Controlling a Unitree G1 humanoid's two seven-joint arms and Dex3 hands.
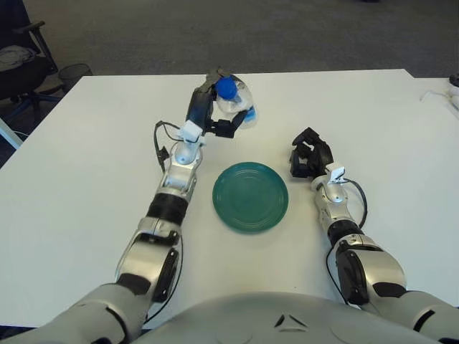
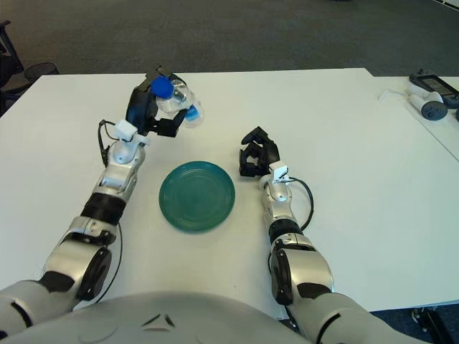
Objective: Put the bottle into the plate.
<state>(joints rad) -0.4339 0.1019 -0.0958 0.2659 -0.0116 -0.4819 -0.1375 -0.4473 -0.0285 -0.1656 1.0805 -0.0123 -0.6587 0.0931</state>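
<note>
One slip risking a drop short of the plate [image 1: 251, 196]: left hand [image 1: 212, 115] clasping the tilted bottle [image 1: 234, 100] aloft, right hand [image 1: 309, 159] idling curled beside.

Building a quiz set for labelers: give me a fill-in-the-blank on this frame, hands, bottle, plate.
1. The bottle is gripped by the robot's ____ hand.
2. The bottle's cap is ____ in colour.
3. The green plate currently holds ____.
4. The right hand shows to the ____ of the plate.

Missing words: left; blue; nothing; right
</note>
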